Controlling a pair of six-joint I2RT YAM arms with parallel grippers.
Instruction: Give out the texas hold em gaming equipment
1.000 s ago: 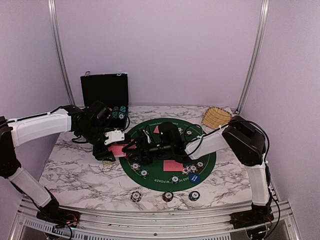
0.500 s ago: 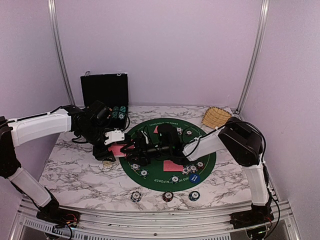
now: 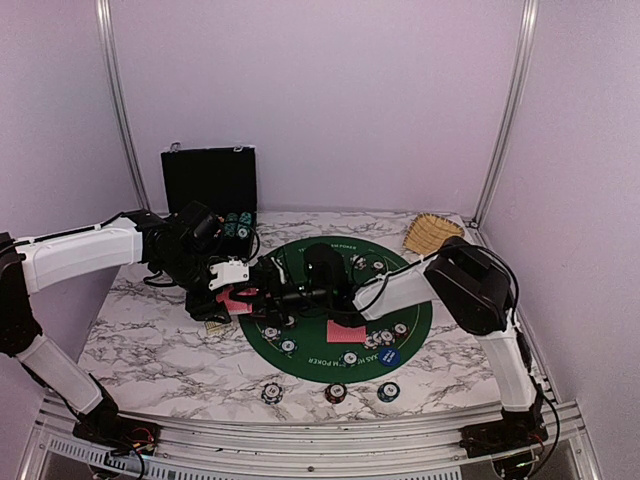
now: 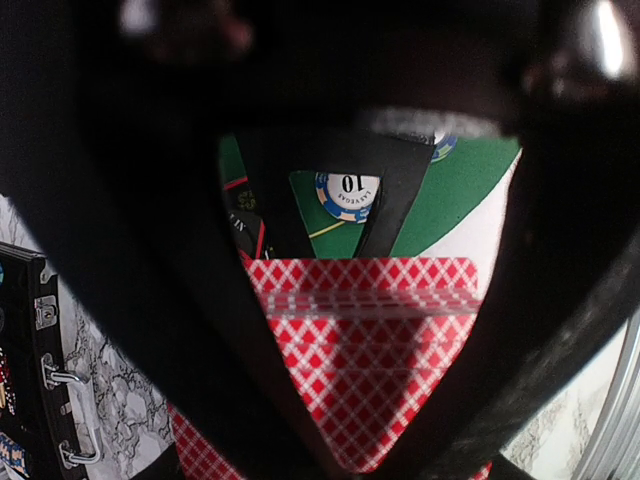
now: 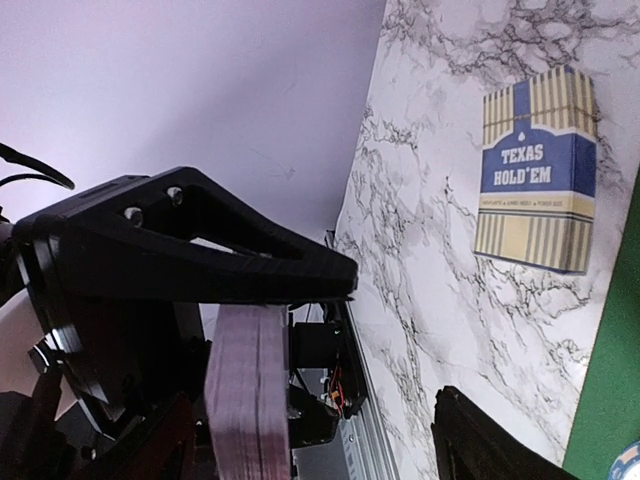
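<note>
My left gripper (image 3: 233,289) is shut on a deck of red-backed playing cards (image 4: 370,350), held off the left rim of the green poker mat (image 3: 420,318). My right gripper (image 3: 268,295) reaches across the mat to that deck and stands open. In the right wrist view the deck's edge (image 5: 245,400) lies just under my left gripper's finger, between my right gripper's open fingertips. A blue-edged chip marked 10 (image 4: 347,193) lies on the mat beyond the deck. Loose red cards (image 3: 345,331) and a blue button (image 3: 390,356) rest on the mat.
The black chip case (image 3: 210,185) stands open at the back left and the wicker basket (image 3: 432,235) at the back right. A Texas Hold'em card box (image 5: 535,185) lies on the marble under the grippers. Three chips (image 3: 336,392) sit in a row near the front edge.
My right arm has reached further left across the mat, bringing its open gripper up to the deck. The left arm and its deck have stayed put.
</note>
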